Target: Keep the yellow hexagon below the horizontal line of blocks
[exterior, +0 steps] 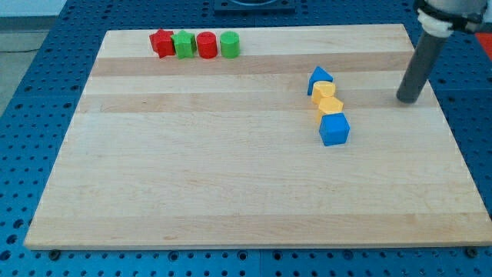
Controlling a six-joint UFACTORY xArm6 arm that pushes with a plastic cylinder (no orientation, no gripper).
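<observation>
The near half of the wooden tabletop point(231, 200) lies bare, a broad open stretch from the near edge up to the middle, and its left side is just as open. Around the board a blue perforated bench point(23, 154) shows on every side.

Moving farther in, right of centre, a short column of four blocks runs near to far, each touching the next. Nearest is the blue cube point(334, 129). Behind it sits the yellow hexagon point(330, 106), then a second yellow block point(323, 91) whose shape I cannot make out, then a blue triangular block point(320, 76) at the far end.

My tip point(408, 98) rests on the wood to the right of this column, about level with the two yellow blocks and well apart from them, with open board between. It stands near the right edge. I carry no jaws, only this straight dark rod, so there is nothing to spread or press together.

Farthest away, along the far-left edge, four blocks form a horizontal line, touching side by side: a red star-like block point(161, 43), a green block point(184, 45), a red cylinder point(206, 45) and a green cylinder point(229, 44). The yellow hexagon lies nearer than this line and off to its right.
</observation>
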